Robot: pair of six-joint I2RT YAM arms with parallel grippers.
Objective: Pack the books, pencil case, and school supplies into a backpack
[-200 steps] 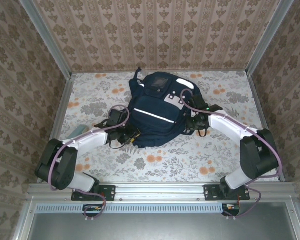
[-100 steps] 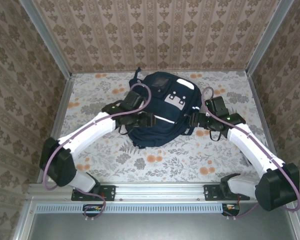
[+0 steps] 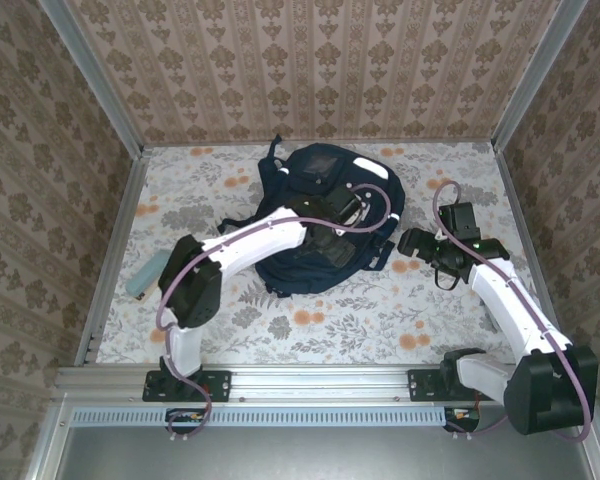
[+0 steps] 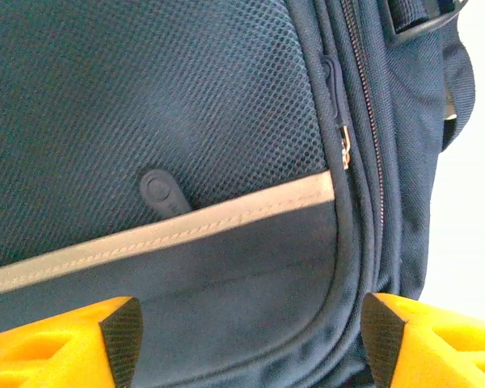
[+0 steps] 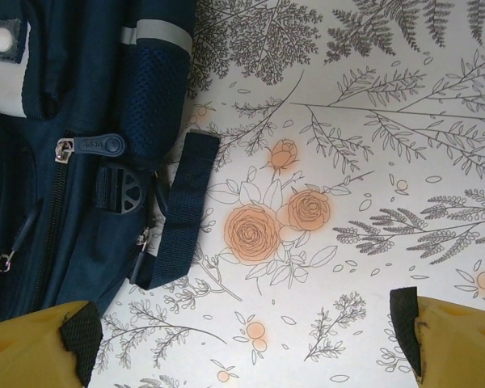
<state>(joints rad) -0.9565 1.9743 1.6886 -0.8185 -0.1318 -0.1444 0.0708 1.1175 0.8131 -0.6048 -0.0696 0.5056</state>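
Observation:
The navy backpack (image 3: 315,262) lies in the middle of the table, white stripe (image 4: 186,230) across its front. My left gripper (image 3: 352,212) hovers over the backpack's front pocket, open; its yellow fingers (image 4: 56,343) straddle the fabric (image 4: 250,339) beside a zipper pull (image 4: 163,194). Just right of the backpack, my right gripper (image 3: 402,243) is open above bare tablecloth (image 5: 246,339), with the backpack's side strap (image 5: 182,210) and buckle (image 5: 121,190) to its left. The mint pencil case (image 3: 145,273) lies at the table's left edge. Books and school supplies are out of view.
Patterned walls with metal rails (image 3: 110,250) enclose the floral tablecloth (image 3: 410,310). Open cloth lies in front of the backpack and to its right. A loop handle (image 3: 273,152) sticks out at the backpack's far end.
My left arm has swung right, across the top of the backpack. The right arm has pulled back off the backpack's side. Both grippers have opened.

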